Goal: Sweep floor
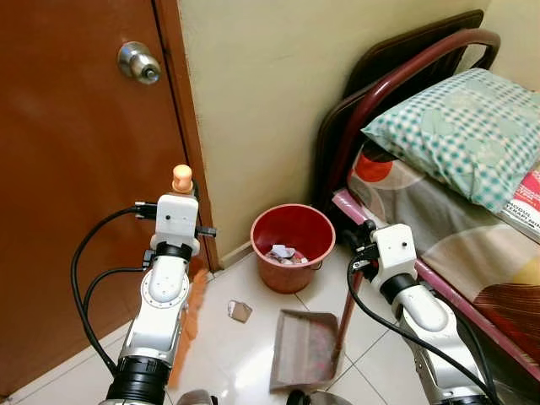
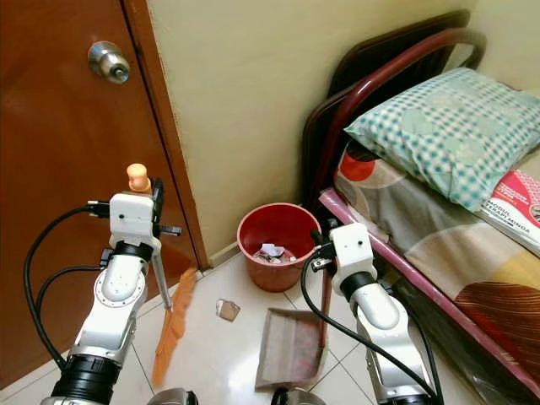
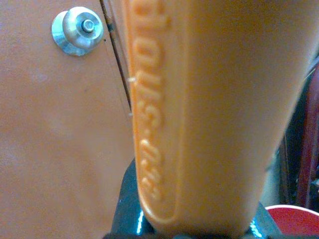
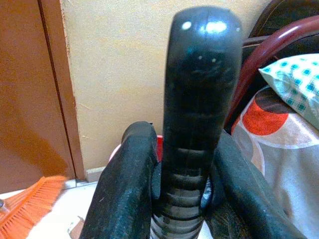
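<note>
From the head camera, the left arm stands raised beside the brown door, its left gripper clamped on the orange broom, whose knob tops the wrist and whose bristles rest on the pale tiled floor near the door's lower edge. The right arm reaches forward at the bed's side, its right gripper closed around the upright black handle of the dustpan, which lies flat on the tiles. A small scrap sits on the floor between broom and dustpan, apart from both. Behind it a red bin, holding crumpled paper, stands against the yellow wall in the narrow corner between the door frame and the bed frame. A checked pillow lies on the bed.

From the left wrist, the broom handle looms close with raised lettering, the door knob beyond.

From the right wrist, two black fingers grip the dustpan handle; orange bristles lie on the floor by the door.
</note>
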Controlling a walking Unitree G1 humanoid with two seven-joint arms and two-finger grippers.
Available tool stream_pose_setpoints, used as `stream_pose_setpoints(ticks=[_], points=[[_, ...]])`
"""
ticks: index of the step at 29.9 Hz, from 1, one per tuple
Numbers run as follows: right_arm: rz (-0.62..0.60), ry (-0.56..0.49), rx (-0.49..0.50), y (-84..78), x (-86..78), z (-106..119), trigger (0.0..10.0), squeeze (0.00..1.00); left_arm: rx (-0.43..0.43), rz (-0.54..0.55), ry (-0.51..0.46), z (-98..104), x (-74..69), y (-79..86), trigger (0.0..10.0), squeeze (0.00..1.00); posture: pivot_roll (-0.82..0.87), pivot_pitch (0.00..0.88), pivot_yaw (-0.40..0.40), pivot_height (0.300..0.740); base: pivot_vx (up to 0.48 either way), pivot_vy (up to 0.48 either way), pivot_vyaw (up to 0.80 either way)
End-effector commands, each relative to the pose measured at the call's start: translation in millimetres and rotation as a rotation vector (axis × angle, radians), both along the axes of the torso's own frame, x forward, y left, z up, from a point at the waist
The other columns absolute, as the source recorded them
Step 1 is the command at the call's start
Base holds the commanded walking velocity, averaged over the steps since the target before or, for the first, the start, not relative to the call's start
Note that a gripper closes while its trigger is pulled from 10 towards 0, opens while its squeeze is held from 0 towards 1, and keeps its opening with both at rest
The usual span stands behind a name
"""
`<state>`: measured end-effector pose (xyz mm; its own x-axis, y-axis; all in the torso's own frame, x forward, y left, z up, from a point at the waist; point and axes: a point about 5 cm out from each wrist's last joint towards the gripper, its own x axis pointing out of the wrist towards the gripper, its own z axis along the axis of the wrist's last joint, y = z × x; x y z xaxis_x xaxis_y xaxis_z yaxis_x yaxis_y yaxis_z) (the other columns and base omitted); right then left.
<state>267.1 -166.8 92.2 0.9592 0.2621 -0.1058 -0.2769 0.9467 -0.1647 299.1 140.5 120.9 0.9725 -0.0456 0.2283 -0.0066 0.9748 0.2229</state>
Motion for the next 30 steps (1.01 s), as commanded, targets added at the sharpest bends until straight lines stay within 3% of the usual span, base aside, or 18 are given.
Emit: stream_pose_setpoints(ticks=[1, 7, 30], points=[[-0.015, -0.053, -0.005, -4.0, 5.0, 10, 10.0, 0.00, 0.000, 0.004, -0.018, 2, 0.3, 0.8, 10.0, 0.00, -0.05, 0.068, -0.036, 0.740, 0.000, 0.000, 0.00], [-0.013, -0.056, -0.001, -2.8, 5.9, 11, 10.0, 0.00, -0.002, 0.010, -0.011, 1, 0.5, 3.2, 10.0, 0.00, -0.05, 0.071, -0.035, 0.740, 0.000, 0.000, 0.00], [0.000, -0.054, 0.006, 1.2, 6.4, 9, 10.0, 0.00, 0.008, 0.034, 0.017, -6, -4.5, 12.9, 10.0, 0.00, -0.04, 0.077, -0.034, 0.740, 0.000, -0.261, 0.00]])
